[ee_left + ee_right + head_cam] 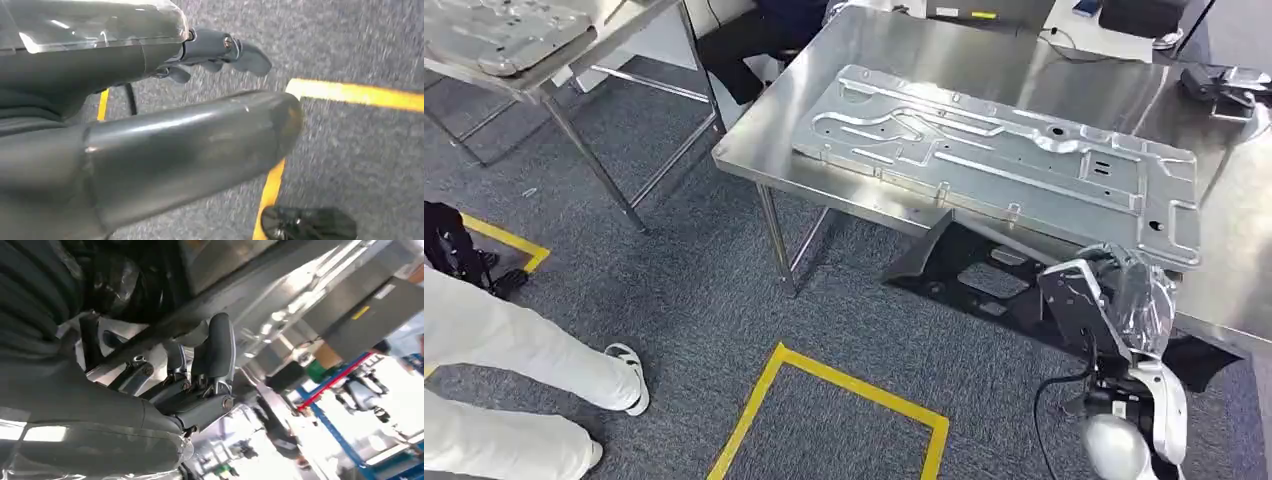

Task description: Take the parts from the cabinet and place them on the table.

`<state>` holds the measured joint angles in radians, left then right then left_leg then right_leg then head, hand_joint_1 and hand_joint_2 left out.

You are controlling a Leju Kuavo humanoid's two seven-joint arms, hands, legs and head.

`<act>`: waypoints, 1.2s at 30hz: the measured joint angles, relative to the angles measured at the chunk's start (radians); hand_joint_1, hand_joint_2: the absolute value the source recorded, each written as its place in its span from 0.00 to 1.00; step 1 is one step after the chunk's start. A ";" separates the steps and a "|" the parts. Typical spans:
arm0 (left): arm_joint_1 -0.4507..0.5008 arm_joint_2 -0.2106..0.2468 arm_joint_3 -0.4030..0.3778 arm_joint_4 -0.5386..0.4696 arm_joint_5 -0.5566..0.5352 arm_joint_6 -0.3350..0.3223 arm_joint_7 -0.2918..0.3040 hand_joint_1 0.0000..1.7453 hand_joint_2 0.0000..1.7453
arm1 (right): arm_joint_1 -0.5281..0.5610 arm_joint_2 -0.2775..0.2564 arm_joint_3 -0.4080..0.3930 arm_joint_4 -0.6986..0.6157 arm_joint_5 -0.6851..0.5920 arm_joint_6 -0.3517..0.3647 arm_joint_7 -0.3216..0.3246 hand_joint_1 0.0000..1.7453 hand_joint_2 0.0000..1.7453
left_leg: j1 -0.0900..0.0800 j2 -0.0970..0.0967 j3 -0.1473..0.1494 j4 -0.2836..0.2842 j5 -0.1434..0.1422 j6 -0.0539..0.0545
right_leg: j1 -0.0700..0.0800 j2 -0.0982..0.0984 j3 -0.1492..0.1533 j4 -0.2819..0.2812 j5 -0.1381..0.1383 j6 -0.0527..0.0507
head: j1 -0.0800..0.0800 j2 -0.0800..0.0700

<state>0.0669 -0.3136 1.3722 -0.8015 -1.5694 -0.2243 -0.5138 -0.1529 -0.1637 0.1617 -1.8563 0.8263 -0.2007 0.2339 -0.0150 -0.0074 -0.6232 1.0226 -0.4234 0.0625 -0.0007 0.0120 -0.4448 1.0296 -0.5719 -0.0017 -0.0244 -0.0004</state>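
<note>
A large stamped metal plate (1004, 160) lies flat on the steel table (894, 50), reaching from the middle to the near right edge. My right hand (1114, 295), wrapped in clear plastic, sits at the table's front edge just under the plate's near side. Seen from the right wrist, its fingers (215, 360) curl over a metal edge (280, 265), which is a black part's rim. My left hand (220, 50) hangs over the grey carpet, its fingers stretched out and holding nothing.
A second steel table (574, 55) at the upper left carries another plate (494, 30). A person's white-clad legs (514, 370) stand at the left. Yellow tape (824, 385) marks the floor. My right hand holds a black part at the table's front edge; a dark device (1224, 85) sits at the table's far right.
</note>
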 joint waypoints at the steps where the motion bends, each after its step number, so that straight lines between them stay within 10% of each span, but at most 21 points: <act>1: -0.001 0.000 -0.001 0.002 0.000 0.000 0.000 0.00 0.00 | -0.006 -0.002 0.000 0.004 0.001 0.001 0.001 1.00 1.00 | 0.005 -0.001 0.019 -0.016 -0.002 0.000 | -0.004 -0.005 -0.011 0.038 0.005 0.001 | 0.001 0.000; 6: -0.002 0.001 -0.002 0.012 0.000 0.000 0.000 0.00 0.00 | -0.022 -0.011 0.000 0.017 0.003 0.002 0.003 1.00 1.00 | 0.019 -0.002 0.080 -0.026 -0.049 -0.003 | -0.017 -0.007 -0.204 0.260 -0.106 0.034 | 0.001 0.000; 8: -0.002 0.001 -0.002 0.018 0.000 0.000 0.000 0.00 0.00 | -0.028 -0.015 0.000 0.023 0.018 0.007 0.006 1.00 1.00 | 0.026 -0.003 0.117 -0.026 -0.076 -0.011 | -0.027 -0.008 -0.210 0.180 -0.060 0.043 | 0.002 0.000; 11: -0.005 0.003 -0.002 0.022 0.000 0.003 0.001 0.00 0.00 | -0.059 -0.031 0.000 0.042 0.070 0.037 0.026 1.00 1.00 | 0.027 -0.002 0.163 -0.017 -0.119 -0.033 | -0.035 -0.023 -0.206 0.030 0.146 0.049 | 0.002 0.000; 15: -0.011 0.013 -0.008 0.035 0.000 0.019 0.004 0.00 0.00 | -0.146 -0.077 -0.004 0.063 0.102 0.111 0.049 1.00 1.00 | 0.026 0.003 0.175 -0.014 -0.134 -0.060 | -0.027 -0.014 -0.186 0.024 0.116 0.003 | 0.001 0.000; 17: -0.017 0.018 -0.010 0.045 0.000 0.024 0.006 0.00 0.00 | -0.200 -0.102 -0.006 0.071 0.117 0.145 0.058 1.00 1.00 | 0.030 0.004 0.147 0.058 -0.142 -0.064 | -0.029 -0.014 -0.161 0.014 0.108 -0.012 | 0.001 0.000; 21: -0.019 0.023 -0.012 0.059 0.000 0.026 0.010 0.00 0.00 | -0.270 -0.140 -0.010 0.090 0.121 0.188 0.064 1.00 1.00 | 0.030 0.004 -0.046 0.313 -0.247 -0.071 | -0.024 -0.013 -0.121 0.009 0.074 -0.018 | 0.000 0.000; 23: -0.018 0.025 -0.012 0.063 0.000 0.026 0.011 0.00 0.00 | -0.290 -0.152 -0.012 0.100 0.122 0.194 0.066 1.00 1.00 | 0.030 0.004 -0.060 0.251 -0.204 -0.067 | -0.024 -0.013 -0.090 0.009 0.051 -0.016 | 0.000 0.000; 26: -0.013 0.028 -0.012 0.067 0.000 0.026 0.012 0.00 0.00 | -0.311 -0.161 -0.013 0.109 0.122 0.197 0.066 1.00 1.00 | 0.027 0.006 -0.036 0.039 0.014 -0.049 | -0.022 -0.013 -0.050 0.009 0.017 -0.003 | 0.000 0.000; 27: -0.013 0.030 -0.012 0.069 -0.001 0.026 0.013 0.00 0.00 | -0.312 -0.162 -0.013 0.114 0.122 0.200 0.066 1.00 1.00 | 0.023 0.006 -0.033 0.038 -0.024 -0.047 | -0.020 -0.007 -0.046 0.005 0.011 0.005 | 0.000 0.000; 32: -0.014 0.030 -0.014 0.071 0.000 0.027 0.013 0.00 0.00 | -0.325 -0.178 -0.015 0.121 0.122 0.199 0.068 1.00 1.00 | 0.024 0.000 0.016 0.009 -0.015 -0.016 | -0.024 -0.009 -0.047 0.053 0.015 0.033 | 0.001 0.000; 36: -0.016 0.032 -0.015 0.073 0.000 0.029 0.014 0.00 0.00 | -0.334 -0.185 -0.016 0.128 0.124 0.200 0.068 1.00 1.00 | 0.017 -0.002 0.045 0.006 -0.042 -0.002 | -0.021 -0.010 -0.226 0.292 -0.093 0.040 | 0.001 0.000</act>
<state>0.0507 -0.2815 1.3569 -0.7283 -1.5697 -0.1957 -0.4998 -0.4869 -0.3487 0.1461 -1.7285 0.9499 -0.0008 0.3014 0.0024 -0.0095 -0.5783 1.0288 -0.4657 0.0601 -0.0217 0.0020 -0.6712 1.3214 -0.6647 0.0380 -0.0237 -0.0004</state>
